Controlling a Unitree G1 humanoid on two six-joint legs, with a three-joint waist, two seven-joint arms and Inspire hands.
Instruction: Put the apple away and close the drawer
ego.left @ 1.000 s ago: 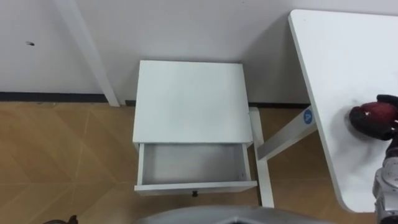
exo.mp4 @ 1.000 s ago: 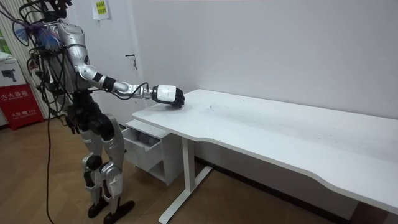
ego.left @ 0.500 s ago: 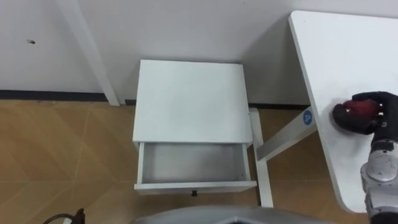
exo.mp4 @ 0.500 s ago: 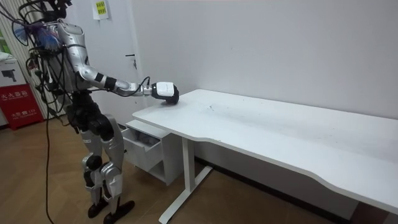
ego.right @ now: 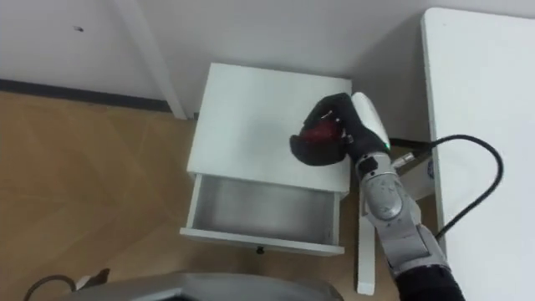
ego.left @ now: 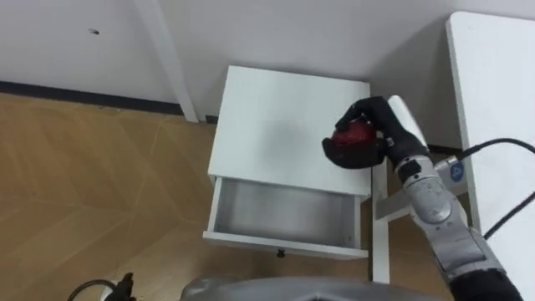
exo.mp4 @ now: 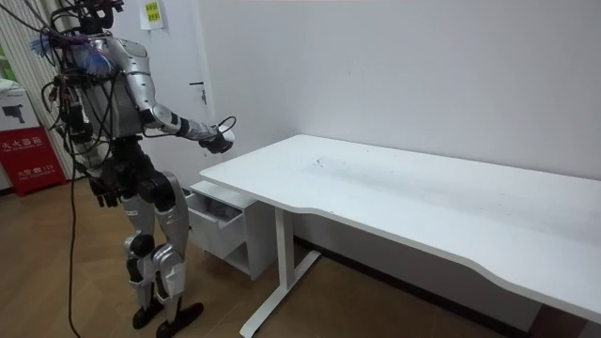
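Observation:
A red apple [ego.left: 353, 136] [ego.right: 318, 135] sits in my right hand [ego.left: 372, 134] [ego.right: 334, 127], whose dark fingers are curled round it. The hand hangs in the air above the right part of the white cabinet's top [ego.left: 276, 125], just behind the drawer. The drawer [ego.left: 284, 216] [ego.right: 261, 214] stands pulled out toward me, and its grey inside is bare. In the room view I stand in front of the cabinet [exo.mp4: 218, 221], with my right hand [exo.mp4: 221, 141] held out over it, left of the desk's end.
A long white desk [ego.left: 501, 109] [exo.mp4: 423, 202] runs along the right, its leg [ego.left: 380, 242] close beside the cabinet. A white door frame post [ego.left: 167, 58] stands at the wall behind. Wooden floor [ego.left: 92, 184] spreads to the left.
My right hand has lifted the apple off the desk and carried it left, over the cabinet top. The eye views have shifted as I turned toward the cabinet.

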